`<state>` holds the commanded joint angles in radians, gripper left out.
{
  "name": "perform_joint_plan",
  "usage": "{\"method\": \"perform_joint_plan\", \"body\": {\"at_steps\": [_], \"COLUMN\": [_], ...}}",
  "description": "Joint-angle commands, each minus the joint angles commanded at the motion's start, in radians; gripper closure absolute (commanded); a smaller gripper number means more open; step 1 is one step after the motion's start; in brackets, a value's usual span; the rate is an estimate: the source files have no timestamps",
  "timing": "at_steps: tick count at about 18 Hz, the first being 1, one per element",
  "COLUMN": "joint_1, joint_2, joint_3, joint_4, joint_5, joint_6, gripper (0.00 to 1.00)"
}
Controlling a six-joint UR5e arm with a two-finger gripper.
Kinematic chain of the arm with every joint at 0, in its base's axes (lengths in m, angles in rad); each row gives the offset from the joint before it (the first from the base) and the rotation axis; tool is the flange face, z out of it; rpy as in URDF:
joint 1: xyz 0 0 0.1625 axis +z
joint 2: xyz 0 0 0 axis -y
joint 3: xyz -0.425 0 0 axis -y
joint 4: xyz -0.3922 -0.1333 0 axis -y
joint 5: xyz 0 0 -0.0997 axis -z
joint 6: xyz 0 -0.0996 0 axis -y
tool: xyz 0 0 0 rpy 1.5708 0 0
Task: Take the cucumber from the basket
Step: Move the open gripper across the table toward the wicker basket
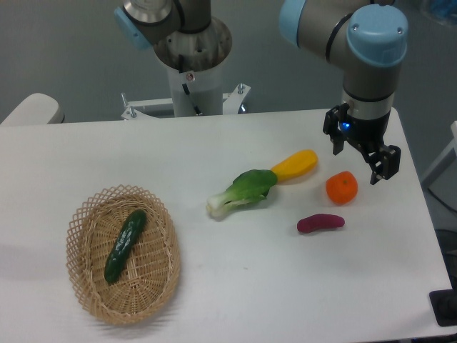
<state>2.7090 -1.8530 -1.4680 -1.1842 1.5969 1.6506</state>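
The dark green cucumber (124, 245) lies slanted inside the tan wicker basket (90, 294) at the front left of the table. My gripper (360, 161) hangs at the far right, well away from the basket, just above and right of the orange fruit. Its fingers are spread apart and hold nothing.
A bok choy (240, 192) lies mid-table, touching a yellow vegetable (295, 164). An orange fruit (341, 187) and a small purple vegetable (320, 223) lie at the right. The robot base (191, 64) stands at the back edge.
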Motion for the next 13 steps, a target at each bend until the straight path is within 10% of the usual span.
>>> {"method": "perform_joint_plan", "body": {"at_steps": [8,13], "joint_1": [-0.043,-0.152], "joint_2": [0.028,0.046], "joint_3": [-0.020,-0.063], "joint_4": [-0.069,-0.064], "joint_5": [-0.011,-0.043], "joint_6": [-0.075,-0.494], "gripper": [0.00,0.00]}}
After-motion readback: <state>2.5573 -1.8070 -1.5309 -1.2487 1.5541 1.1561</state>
